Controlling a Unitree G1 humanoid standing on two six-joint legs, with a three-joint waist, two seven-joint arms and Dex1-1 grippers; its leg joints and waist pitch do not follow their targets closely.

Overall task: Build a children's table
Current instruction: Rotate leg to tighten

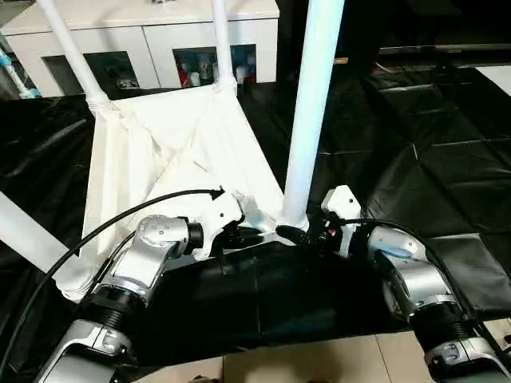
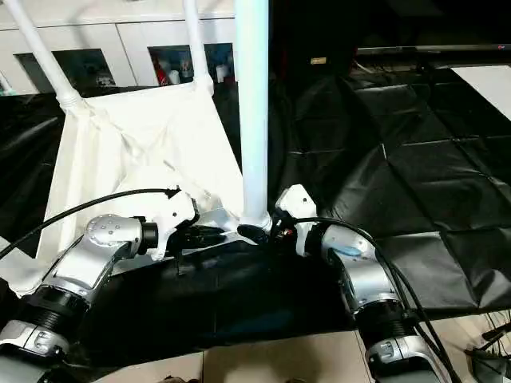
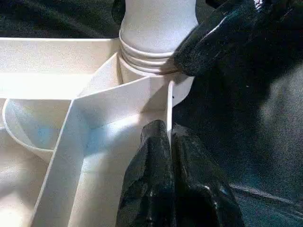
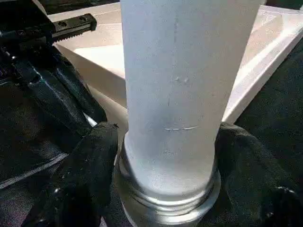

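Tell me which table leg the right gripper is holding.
The near-corner leg, closest to the robot: the right gripper clasps its base. The other legs stand untouched at their corners.

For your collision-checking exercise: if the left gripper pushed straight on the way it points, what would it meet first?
The left gripper, already shut on the tabletop's edge wall, points toward the corner. It would probably meet the near leg at its socket first; the right gripper holds that leg just beyond, though depth is unclear.
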